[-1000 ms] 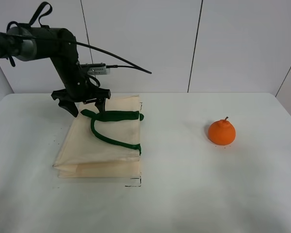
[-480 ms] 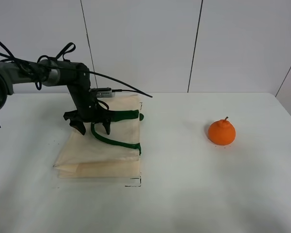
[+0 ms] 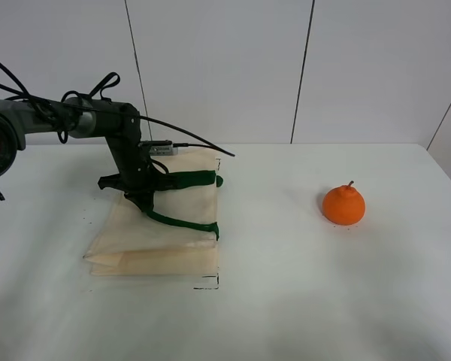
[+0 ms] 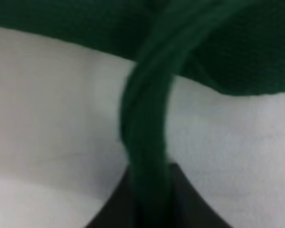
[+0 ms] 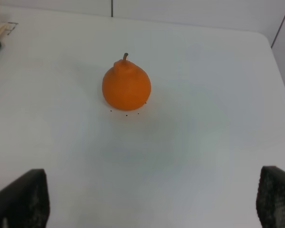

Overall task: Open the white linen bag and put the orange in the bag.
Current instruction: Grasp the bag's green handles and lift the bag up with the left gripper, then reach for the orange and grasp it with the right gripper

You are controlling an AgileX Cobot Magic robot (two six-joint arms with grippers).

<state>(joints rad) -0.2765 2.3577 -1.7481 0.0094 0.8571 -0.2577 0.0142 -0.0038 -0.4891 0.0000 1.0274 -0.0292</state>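
On the bag point(image 3: 158, 242), left gripper point(image 3: 146, 201) around strap point(image 3: 185, 221).

The white linen bag point(image 3: 165, 237) lies well left of the orange point(image 3: 343, 205).

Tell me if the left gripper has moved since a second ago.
Yes. The left gripper has dropped from above the bag's far edge onto the green handle.

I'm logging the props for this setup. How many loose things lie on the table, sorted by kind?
bag: 1
orange: 1
Total: 2
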